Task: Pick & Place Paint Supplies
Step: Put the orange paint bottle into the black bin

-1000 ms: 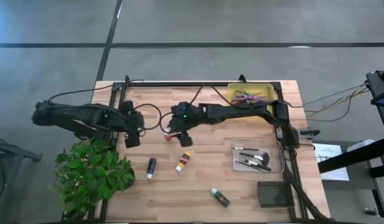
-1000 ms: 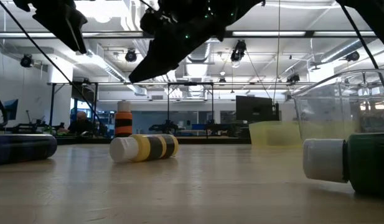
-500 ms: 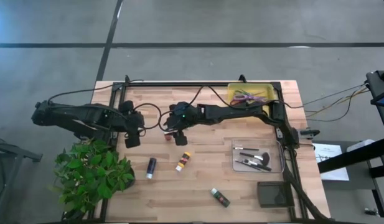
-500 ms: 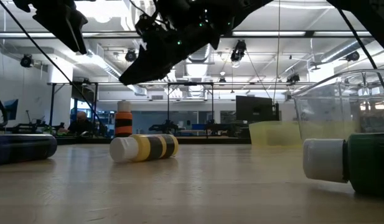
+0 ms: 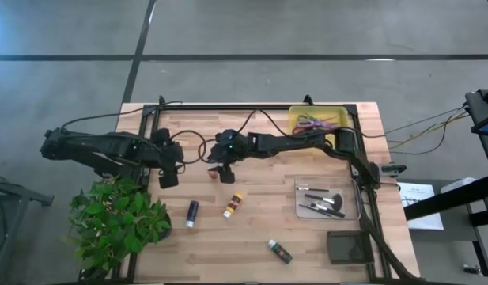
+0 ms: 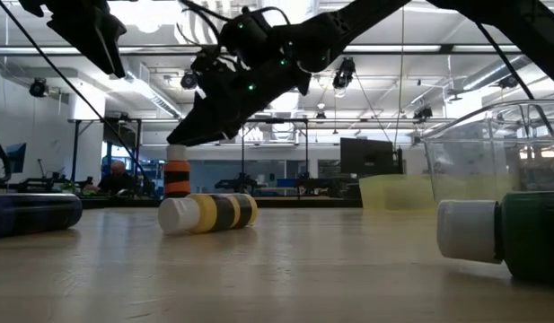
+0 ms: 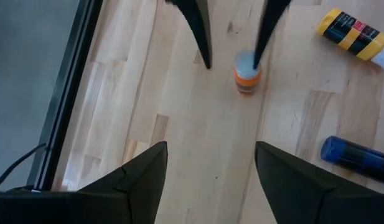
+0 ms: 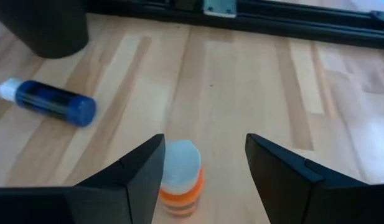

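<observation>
An orange paint bottle (image 7: 247,74) with a pale cap stands upright on the table; the low view shows the orange bottle (image 6: 177,175) too. My right gripper (image 8: 204,146) is open just above it and slants down from the table's right. One finger shows on each side of the cap (image 8: 180,163). The right gripper's tips (image 6: 175,141) hang just over the bottle's top. My left gripper (image 7: 210,149) waits open and holds nothing, a little toward the table's left, raised above the wood. A yellow-and-black bottle (image 5: 232,205), a blue bottle (image 5: 191,213) and a green bottle (image 5: 280,252) lie on their sides.
A yellow tray (image 5: 338,115) with scissors stands at the far right. A clear tray (image 5: 354,207) holds brushes at the right, with a dark box (image 5: 346,247) nearer. A leafy potted plant (image 5: 117,222) fills the near left corner. A black frame (image 5: 251,108) borders the table.
My right gripper has come down and toward the table's left, onto the spot over the orange bottle, and has rolled a little about its own axis. Its fingers have stayed apart. The bottles have not moved.
</observation>
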